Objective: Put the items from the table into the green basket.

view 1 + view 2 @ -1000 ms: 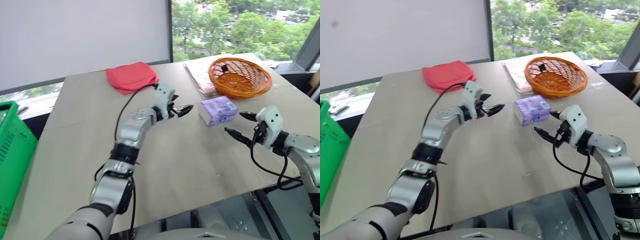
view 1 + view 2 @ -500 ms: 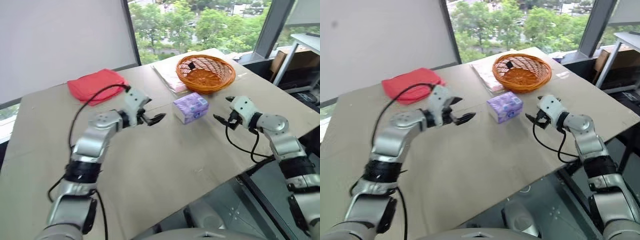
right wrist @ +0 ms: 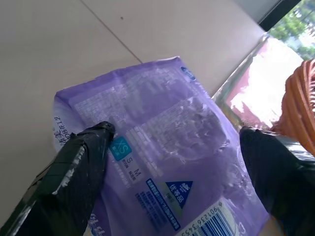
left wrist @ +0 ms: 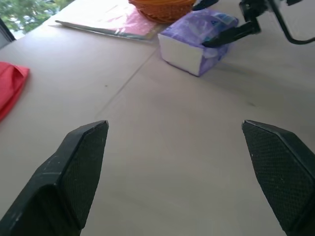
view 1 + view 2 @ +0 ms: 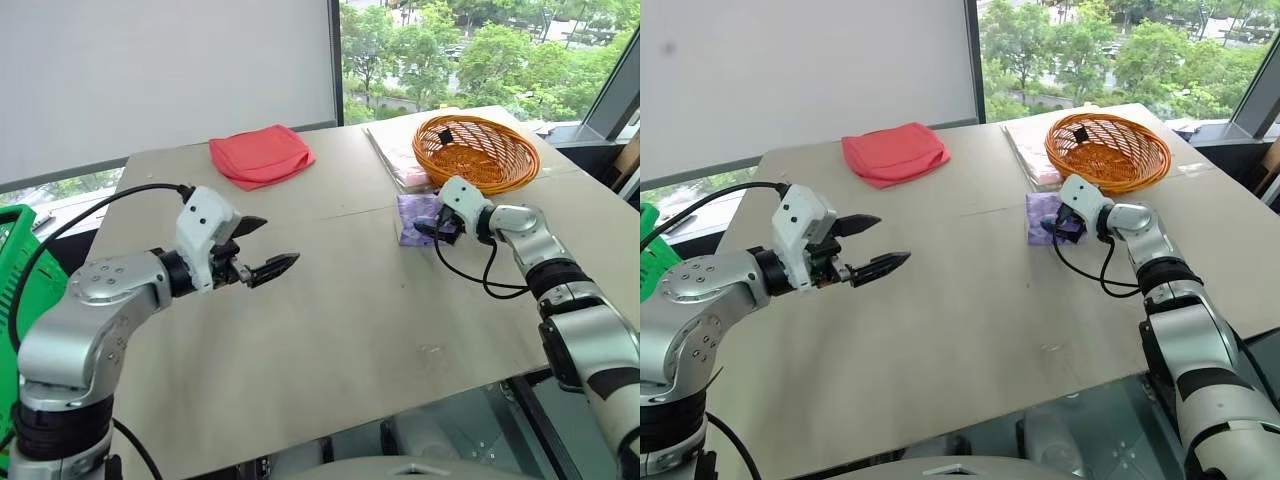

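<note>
Our right gripper [image 3: 172, 142] has reached out and now straddles, jaws wide, the purple soft-wrapped tissue packet [image 5: 415, 217] lying on the beige-grey table [image 5: 350, 310] beside the orange wicker basket [image 5: 478, 152], while our left gripper [image 5: 262, 248], open and empty, has drawn back, so the pick-up looks imminent.

Purple tissue packet [image 3: 162, 147], right wrist view: printed face carries readable marks. Teal square with white "XS", then "S" and "M" beside it in white print. Barcode near edge, digits "901236 3453" partly legible. Blue triangle logo with Chinese characters "优等品". Blocks of fine white print across wrapper, illegible. White Chinese characters along side edge, not readable. No other legible text elsewhere.
</note>
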Tool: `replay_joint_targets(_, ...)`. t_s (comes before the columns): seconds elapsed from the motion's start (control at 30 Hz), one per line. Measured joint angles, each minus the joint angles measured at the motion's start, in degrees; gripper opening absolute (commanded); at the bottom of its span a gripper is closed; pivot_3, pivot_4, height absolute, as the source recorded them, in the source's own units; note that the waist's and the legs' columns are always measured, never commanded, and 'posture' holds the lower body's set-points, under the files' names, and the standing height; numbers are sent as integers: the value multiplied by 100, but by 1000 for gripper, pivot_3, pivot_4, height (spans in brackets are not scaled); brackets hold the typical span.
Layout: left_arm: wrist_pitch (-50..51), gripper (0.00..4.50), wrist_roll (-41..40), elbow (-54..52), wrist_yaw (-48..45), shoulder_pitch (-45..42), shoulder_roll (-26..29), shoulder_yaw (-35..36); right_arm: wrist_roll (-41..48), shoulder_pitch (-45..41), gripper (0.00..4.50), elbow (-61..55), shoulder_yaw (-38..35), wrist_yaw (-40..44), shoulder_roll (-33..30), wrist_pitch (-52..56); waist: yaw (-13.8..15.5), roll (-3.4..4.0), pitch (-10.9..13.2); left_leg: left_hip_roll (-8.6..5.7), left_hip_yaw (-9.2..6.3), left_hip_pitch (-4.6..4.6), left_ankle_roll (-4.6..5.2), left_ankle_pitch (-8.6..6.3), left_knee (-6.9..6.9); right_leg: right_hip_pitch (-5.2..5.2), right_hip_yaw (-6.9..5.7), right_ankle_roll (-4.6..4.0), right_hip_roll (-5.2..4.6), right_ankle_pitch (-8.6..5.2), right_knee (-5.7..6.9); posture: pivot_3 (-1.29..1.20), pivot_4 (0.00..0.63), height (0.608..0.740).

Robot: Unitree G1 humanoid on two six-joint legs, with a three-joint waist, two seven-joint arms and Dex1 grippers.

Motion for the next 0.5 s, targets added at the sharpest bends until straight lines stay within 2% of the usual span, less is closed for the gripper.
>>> replay_joint_targets(0.1,234,4462,-427,-272,1,130,122,275,52,-142,4500,113,-78,344,-5,391,20,2,-3,1,-1,6,0,0,-1,7,-1,-1,1,0,-1,-108,0,740)
replay_joint_targets(0.3,391,4462,-757,-475,73,566,346,477,100,-146,4500,98,-104,998,-130,942,32,5,-5,1,-1,8,0,0,-1,8,-1,-1,0,-1,-1,-106,0,740)
replay_joint_targets(0.5,395,4462,-937,-562,256,586,367,479,-85,-130,4500,-21,16,1169,-248,941,100,11,-10,1,-1,10,0,0,-1,10,-2,-2,1,-1,-1,-98,0,740)
